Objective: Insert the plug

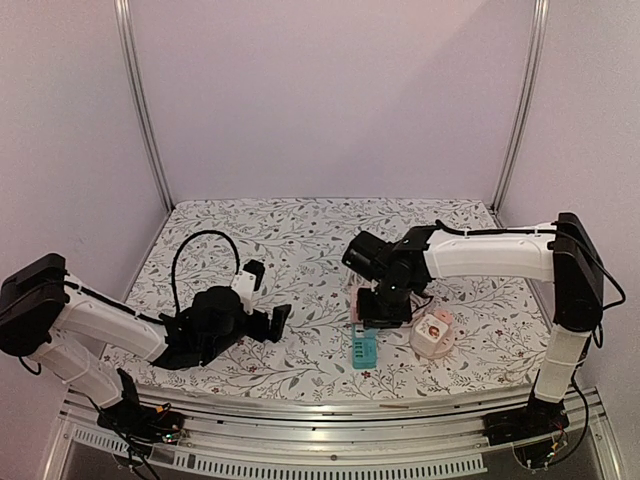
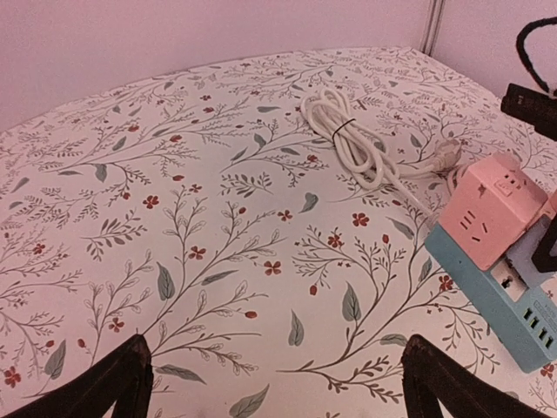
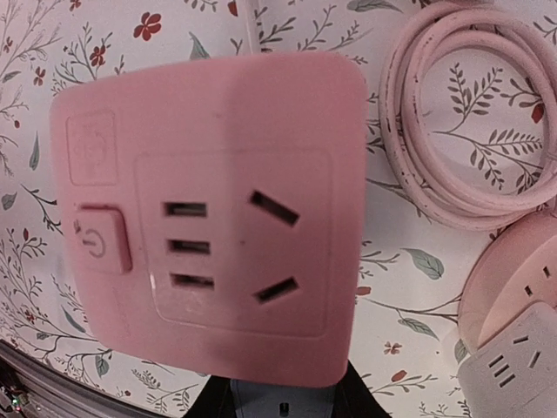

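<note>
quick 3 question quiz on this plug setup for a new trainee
1. True or false: the left gripper is open and holds nothing.
2. What sits right beside the pink cube-shaped socket block? A) a teal rectangular power strip B) a red mug C) a metal tray
3. Fill in: the coiled cable tied with a black band on the floral tablecloth is ____ in colour.
Key: 1 true; 2 A; 3 white.

The left arm (image 1: 100, 325) is extended low, the left gripper (image 1: 281, 318) spread wide. The right arm (image 1: 490, 252) is folded inward, the right gripper (image 1: 384, 312) pointed downward, its closure hidden.
</note>
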{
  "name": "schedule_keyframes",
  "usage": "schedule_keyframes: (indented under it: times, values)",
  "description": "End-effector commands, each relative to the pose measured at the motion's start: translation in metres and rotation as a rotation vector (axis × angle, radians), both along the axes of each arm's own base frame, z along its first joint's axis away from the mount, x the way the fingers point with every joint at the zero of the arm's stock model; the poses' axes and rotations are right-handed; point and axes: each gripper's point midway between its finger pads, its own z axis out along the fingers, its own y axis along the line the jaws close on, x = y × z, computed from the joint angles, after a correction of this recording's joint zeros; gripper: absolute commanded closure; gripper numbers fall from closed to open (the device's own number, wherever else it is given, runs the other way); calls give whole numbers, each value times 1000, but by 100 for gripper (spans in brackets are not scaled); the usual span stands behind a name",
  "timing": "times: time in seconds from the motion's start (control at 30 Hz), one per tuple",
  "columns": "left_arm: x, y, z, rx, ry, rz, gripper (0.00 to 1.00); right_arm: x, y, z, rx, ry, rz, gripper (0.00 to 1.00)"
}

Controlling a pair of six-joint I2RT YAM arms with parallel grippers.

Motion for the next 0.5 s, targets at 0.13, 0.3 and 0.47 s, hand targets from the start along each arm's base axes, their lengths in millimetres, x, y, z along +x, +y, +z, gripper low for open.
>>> schedule_keyframes:
  times: [0.13,0.3,0.47]
  values:
    - [5,6,3,-8,-17,17,1,-16,-32,-10,-200,131,130,100]
    - [5,7,2,-2,-19,21,1,-12,-27,-12,-226,145,170,100]
    - [6,10,1,2,-20,27,1,-14,-26,-21,-247,176,191,100]
